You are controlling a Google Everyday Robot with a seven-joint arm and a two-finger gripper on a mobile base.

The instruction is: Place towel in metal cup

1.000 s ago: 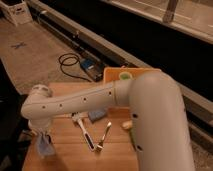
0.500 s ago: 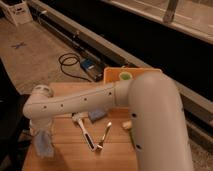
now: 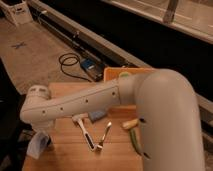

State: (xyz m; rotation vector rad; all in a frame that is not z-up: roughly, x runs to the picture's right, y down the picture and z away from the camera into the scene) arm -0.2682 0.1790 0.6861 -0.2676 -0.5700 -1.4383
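Observation:
My gripper hangs below the white wrist at the left end of the wooden table, over its front left corner. It is part open on the towel, a pale blue-white cloth that dangles limp beneath it at the table's left edge. The long white arm crosses the table from the right and covers much of its middle. The metal cup is hidden or out of view.
A white-handled brush and a metal utensil lie in front of the arm. A blue sponge block peeks out under it. A light green cup stands at the back. A cable coil lies on the floor.
The towel and gripper have drifted slightly left toward the table's edge. The arm's thick upper part has shifted right.

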